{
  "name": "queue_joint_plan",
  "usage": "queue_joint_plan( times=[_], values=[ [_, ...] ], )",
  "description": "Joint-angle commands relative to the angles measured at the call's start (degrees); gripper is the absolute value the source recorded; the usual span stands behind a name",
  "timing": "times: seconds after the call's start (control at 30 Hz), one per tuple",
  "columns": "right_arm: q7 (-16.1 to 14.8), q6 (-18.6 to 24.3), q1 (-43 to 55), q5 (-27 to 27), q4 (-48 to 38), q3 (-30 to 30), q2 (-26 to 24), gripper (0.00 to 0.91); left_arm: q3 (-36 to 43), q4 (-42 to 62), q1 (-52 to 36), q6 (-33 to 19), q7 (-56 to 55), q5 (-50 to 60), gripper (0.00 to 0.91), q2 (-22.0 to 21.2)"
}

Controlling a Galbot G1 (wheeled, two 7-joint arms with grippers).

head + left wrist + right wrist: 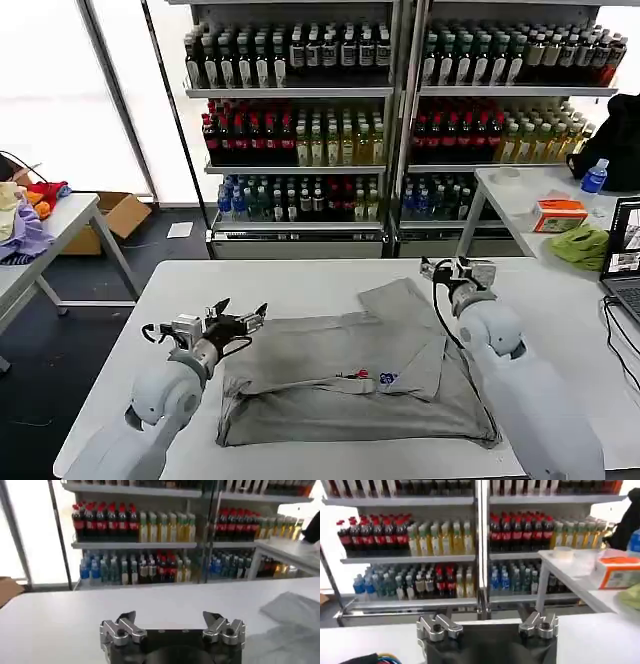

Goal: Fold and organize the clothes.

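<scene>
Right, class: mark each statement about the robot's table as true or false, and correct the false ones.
1. A grey shirt lies on the white table. True.
2. The left gripper grips the shirt. False: it is open, beside the shirt's edge, holding nothing.
3. The right gripper is open near the shirt's far corner. True.
4. The shirt lies completely flat and unfolded. False: one part is folded over on top.
5. Shelves of bottles stand behind the table. True.
</scene>
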Motion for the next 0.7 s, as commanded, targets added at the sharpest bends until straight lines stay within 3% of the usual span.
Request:
queue_joint_plan(
  times=[0.03,0.7],
  values=[
    [-1.37,-0.36,5.42,-0.61,-9.41,-3.46,3.37,0.907,1.38,6.16,-2.61,1.86,0.01,-0.88,0.907,-0.33],
    [-2.09,-0.11,3.62,-4.64,-14.78,-2.86,8.71,0.907,1.21,11.67,-2.25,0.56,1.45,3.06,0.907,-1.43]
  ],
)
